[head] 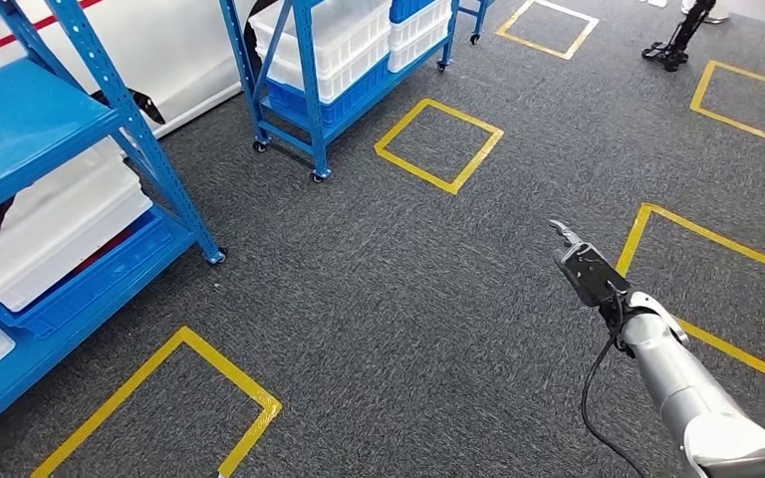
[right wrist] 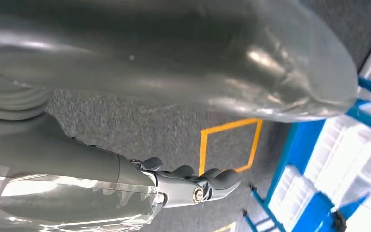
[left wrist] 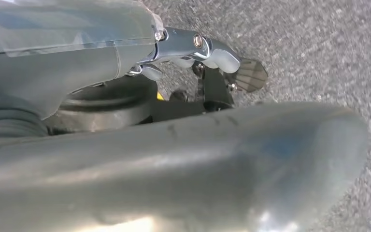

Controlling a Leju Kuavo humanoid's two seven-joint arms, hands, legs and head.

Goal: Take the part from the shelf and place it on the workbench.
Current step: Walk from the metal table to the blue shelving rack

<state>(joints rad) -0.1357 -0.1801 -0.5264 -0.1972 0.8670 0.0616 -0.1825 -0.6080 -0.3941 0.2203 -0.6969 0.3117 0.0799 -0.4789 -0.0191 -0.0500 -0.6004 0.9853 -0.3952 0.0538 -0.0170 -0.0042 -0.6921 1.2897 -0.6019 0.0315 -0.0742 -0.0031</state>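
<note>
Three blue shelf racks (head: 80,189) (head: 329,70); five yellow floor squares (head: 438,144); one hand (head: 583,267) in head view.

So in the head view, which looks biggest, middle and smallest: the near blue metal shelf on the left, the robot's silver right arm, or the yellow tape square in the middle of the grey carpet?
1. Near blue metal shelf, clearly largest.
2. Silver right arm.
3. Yellow tape square.
The arm and the square are hard to compare in size, and the arm sits nearest the camera, so that order is unsure.
</note>
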